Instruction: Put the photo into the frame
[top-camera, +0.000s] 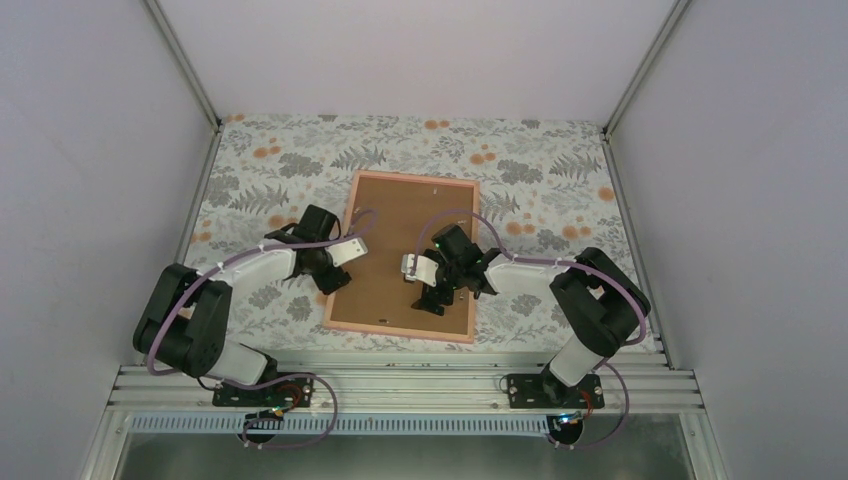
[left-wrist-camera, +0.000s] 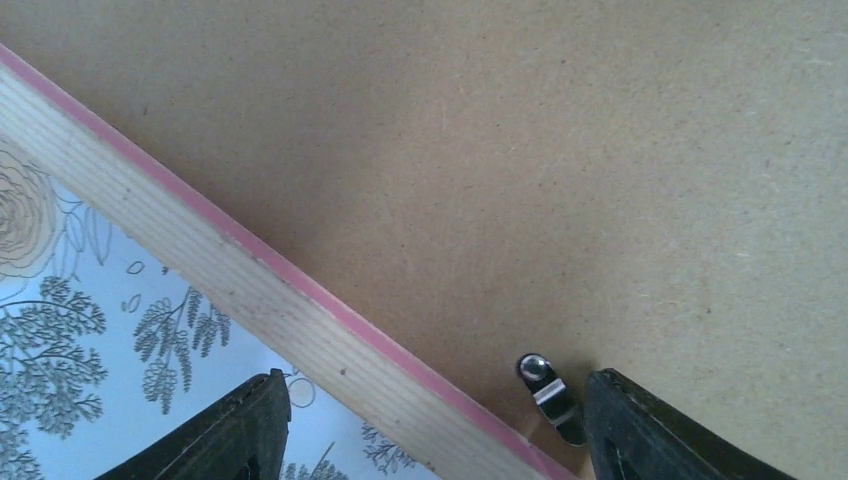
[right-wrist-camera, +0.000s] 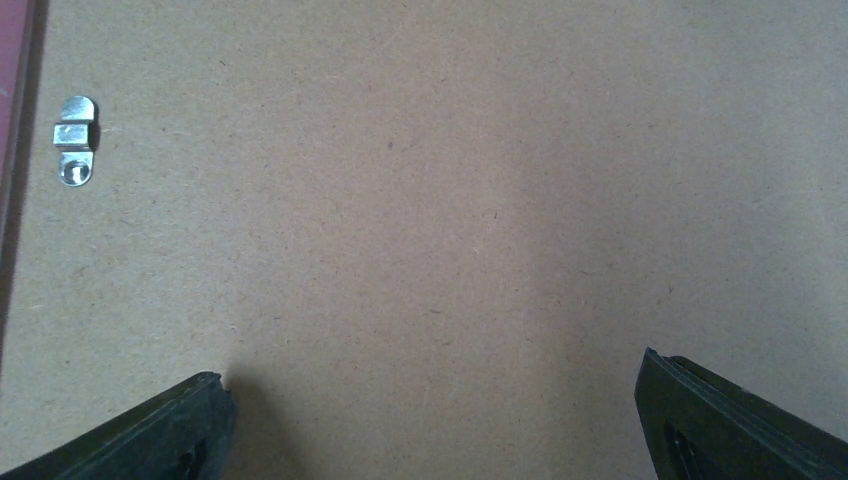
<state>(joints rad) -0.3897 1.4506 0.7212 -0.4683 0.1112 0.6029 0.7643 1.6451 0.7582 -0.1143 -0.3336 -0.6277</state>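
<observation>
The frame lies face down in the middle of the tabletop, its long sides running away from the arms. A brown backing board fills it. The left end effector hangs over the frame's left rail with its fingers spread wide. One finger is above the floral cloth and the other above the board, with a small metal clip just inside it. It grips nothing. The right end effector hovers over the bare board, jaws fully apart and empty. Another clip sits near the frame's pink edge.
</observation>
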